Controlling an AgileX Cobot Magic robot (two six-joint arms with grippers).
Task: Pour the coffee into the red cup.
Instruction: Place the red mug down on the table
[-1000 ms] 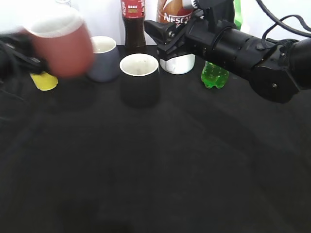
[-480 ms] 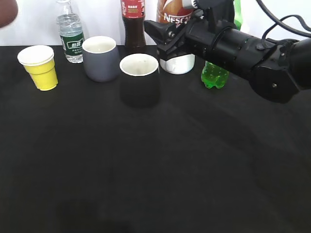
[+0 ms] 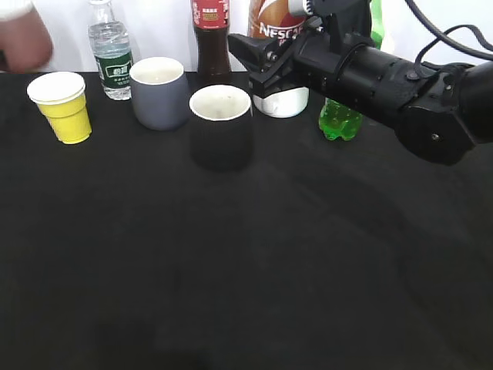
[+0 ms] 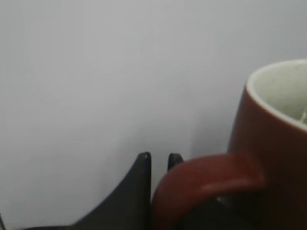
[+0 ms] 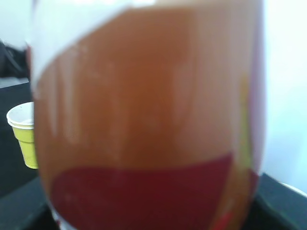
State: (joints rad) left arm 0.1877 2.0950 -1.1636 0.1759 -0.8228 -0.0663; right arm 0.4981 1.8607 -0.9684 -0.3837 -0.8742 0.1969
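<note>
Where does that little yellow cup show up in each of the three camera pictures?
Exterior view: yellow cup at far left on the black table.
Left wrist view: not in it.
Right wrist view: yellow cup at the left edge, beside the coffee bottle.
Shared landmark: the coffee bottle.

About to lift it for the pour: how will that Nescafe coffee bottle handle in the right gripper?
The coffee bottle looks smooth and rounded, so it may slip or twist in the right gripper. It appears mostly full, so probably heavy. Tall above a white cup, it could tip against the red-capped bottle beside it.
</note>
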